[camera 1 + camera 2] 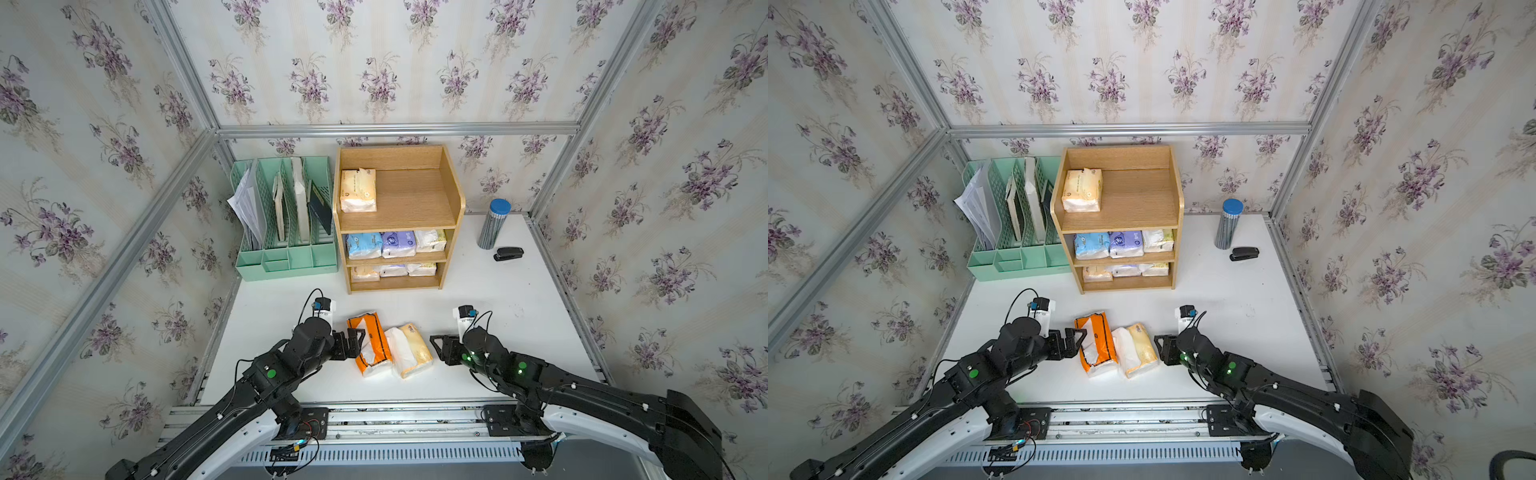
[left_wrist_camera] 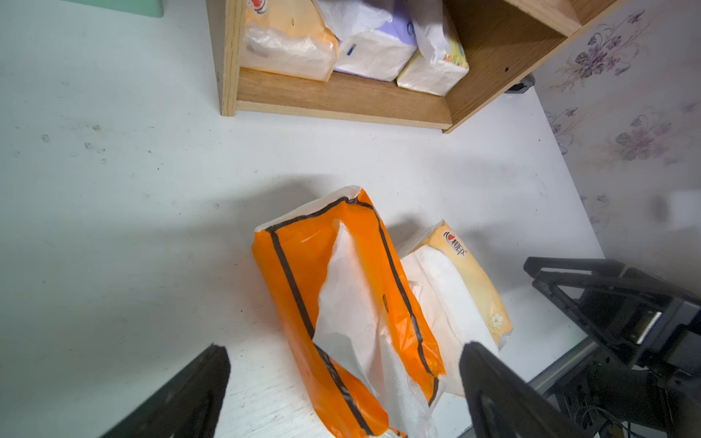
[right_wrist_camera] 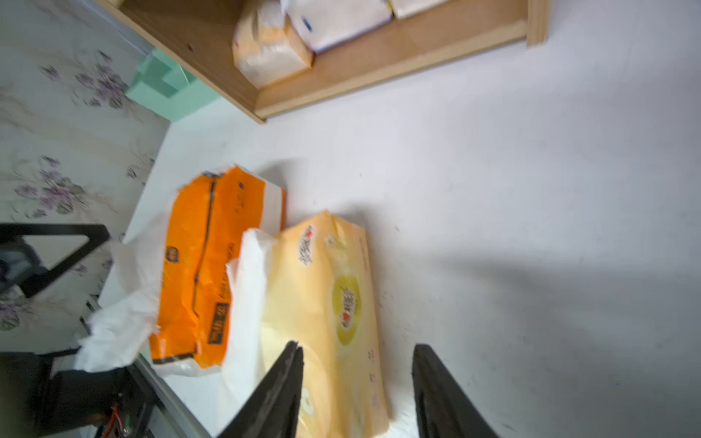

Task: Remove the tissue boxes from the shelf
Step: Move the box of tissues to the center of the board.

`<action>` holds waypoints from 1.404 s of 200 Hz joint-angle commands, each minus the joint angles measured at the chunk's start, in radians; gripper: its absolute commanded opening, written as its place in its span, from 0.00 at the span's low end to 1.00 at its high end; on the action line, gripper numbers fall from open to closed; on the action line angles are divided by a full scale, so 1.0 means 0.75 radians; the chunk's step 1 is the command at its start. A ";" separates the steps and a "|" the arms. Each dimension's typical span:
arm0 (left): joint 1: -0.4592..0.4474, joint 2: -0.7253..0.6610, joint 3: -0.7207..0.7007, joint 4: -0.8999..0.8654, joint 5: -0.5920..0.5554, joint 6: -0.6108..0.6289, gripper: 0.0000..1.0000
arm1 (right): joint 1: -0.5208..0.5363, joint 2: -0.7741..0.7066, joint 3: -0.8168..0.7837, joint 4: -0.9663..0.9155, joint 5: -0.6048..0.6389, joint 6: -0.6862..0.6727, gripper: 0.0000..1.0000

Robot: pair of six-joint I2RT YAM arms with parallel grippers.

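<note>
Left gripper (image 2: 345,347), jaws wide, straddles the orange pack (image 2: 296,265); right gripper (image 3: 356,345), jaws apart, overhangs the cream-yellow pack (image 3: 322,265); both packs apparently offloaded from the shelf (image 1: 415,195) ahead.

The orange pack (image 1: 381,332) bears black stripes; the wallpaper (image 1: 374,62), purple flowers.

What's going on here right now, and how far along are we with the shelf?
Two packs are off the shelf: the orange pack and a cream-yellow pack lie side by side on the table, between the two arms. The left gripper is open beside the orange pack. The right gripper is open at the cream-yellow pack, gripping nothing. Seven are left: a cream pack on the top tier, three middle-tier packs and three bottom-tier packs.
</note>
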 commanded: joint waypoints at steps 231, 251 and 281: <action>0.018 -0.031 0.331 -0.144 -0.391 0.303 0.99 | 0.190 0.184 0.579 -0.033 0.202 -0.183 0.57; 0.040 0.075 0.435 -0.064 -0.378 0.386 0.99 | 0.156 0.220 0.814 -0.101 0.212 -0.325 0.59; 0.137 0.267 0.584 0.046 -0.230 0.471 0.99 | -0.023 0.403 1.155 -0.076 0.036 -0.411 0.59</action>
